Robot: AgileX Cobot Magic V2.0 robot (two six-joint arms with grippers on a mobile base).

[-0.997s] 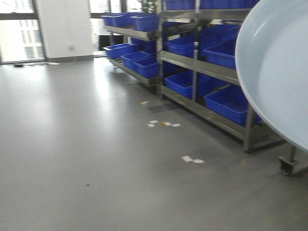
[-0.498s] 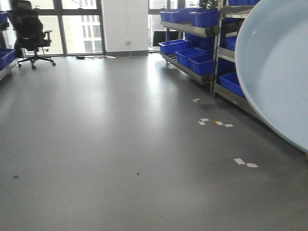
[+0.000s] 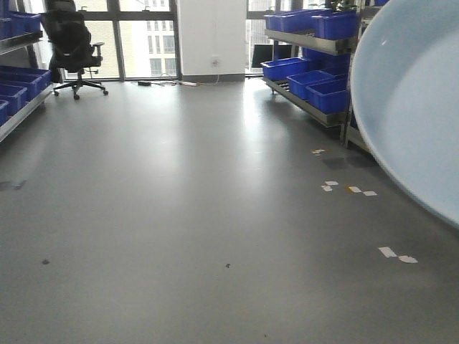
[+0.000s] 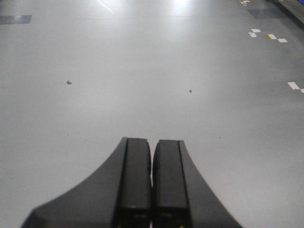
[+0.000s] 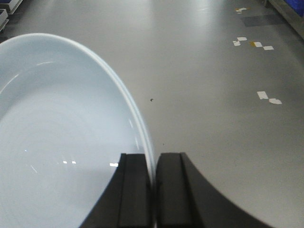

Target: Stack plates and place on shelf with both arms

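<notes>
A large pale blue-white plate (image 3: 412,107) fills the right edge of the front view, held up on edge. In the right wrist view the same plate (image 5: 57,137) spreads to the left, and my right gripper (image 5: 153,159) is shut on its rim, one finger on each face. My left gripper (image 4: 152,145) hangs over bare grey floor, its two black fingers pressed together with nothing between them. Only one plate surface shows; I cannot tell whether another lies against it.
Metal shelves with blue bins (image 3: 315,43) run along the right side, and another blue-bin rack (image 3: 18,86) stands at the left. A black office chair (image 3: 72,46) sits by the far windows. White tape scraps (image 3: 348,188) dot the grey floor.
The front view has swung left: the right shelving slid toward the right edge, and the chair and left rack came into sight. The plate keeps its place in the frame.
</notes>
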